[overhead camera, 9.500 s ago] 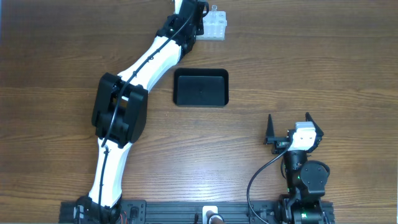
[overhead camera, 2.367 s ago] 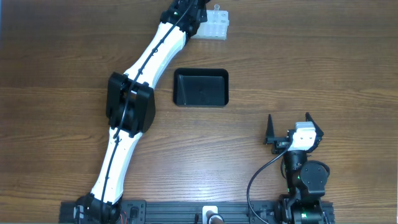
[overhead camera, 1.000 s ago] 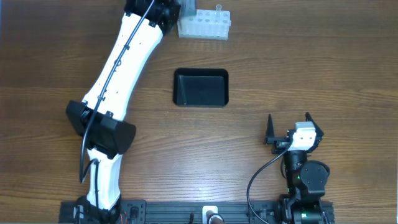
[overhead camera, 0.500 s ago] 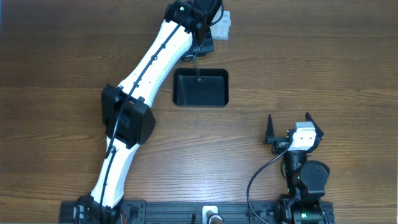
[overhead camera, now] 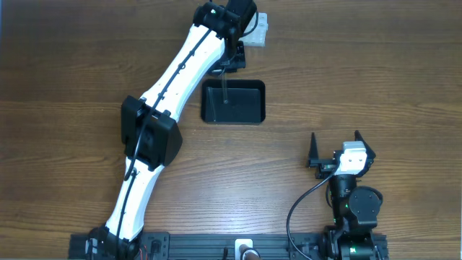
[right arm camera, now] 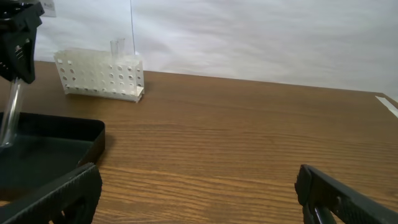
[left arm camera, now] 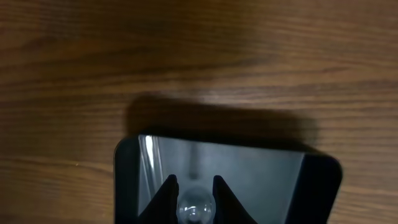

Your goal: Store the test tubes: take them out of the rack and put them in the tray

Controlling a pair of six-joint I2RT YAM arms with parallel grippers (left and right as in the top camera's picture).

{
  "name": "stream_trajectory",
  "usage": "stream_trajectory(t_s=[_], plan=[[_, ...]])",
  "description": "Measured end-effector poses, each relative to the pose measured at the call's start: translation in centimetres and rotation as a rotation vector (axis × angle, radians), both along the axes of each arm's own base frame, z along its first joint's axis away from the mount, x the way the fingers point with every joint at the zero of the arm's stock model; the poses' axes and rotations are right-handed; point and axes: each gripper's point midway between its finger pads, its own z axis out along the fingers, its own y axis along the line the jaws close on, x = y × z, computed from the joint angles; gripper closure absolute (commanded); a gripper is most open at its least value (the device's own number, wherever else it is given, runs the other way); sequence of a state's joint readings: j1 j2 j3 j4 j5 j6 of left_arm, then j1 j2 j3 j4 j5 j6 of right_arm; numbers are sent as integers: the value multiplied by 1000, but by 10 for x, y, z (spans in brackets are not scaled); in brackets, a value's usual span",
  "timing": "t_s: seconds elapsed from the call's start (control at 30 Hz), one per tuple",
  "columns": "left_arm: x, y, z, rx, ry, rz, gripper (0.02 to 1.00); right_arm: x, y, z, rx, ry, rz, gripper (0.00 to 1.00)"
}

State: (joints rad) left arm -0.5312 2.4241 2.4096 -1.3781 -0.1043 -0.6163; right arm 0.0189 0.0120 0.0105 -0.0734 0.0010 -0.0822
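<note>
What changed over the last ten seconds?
The left gripper closed at the rack and lifted out a test tube, which now hangs over the black tray. The rack, the remaining tubes in it, the tray and the open right gripper stayed put.

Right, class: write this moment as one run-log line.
left gripper: shut on test tube over tray | right gripper: open, near base | rack: holds two tubes
</note>
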Motion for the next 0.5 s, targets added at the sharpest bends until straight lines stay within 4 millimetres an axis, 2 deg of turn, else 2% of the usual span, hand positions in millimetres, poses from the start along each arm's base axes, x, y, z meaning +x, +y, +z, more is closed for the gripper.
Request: stream_trajectory(t_s=[0.3,0.5], plan=[[-10,5,-5,33,42,-23,976,0,0,0,0,0,0,7],[-11,6,-27,59,86,-23,978,0,0,0,-1,0,0,7]])
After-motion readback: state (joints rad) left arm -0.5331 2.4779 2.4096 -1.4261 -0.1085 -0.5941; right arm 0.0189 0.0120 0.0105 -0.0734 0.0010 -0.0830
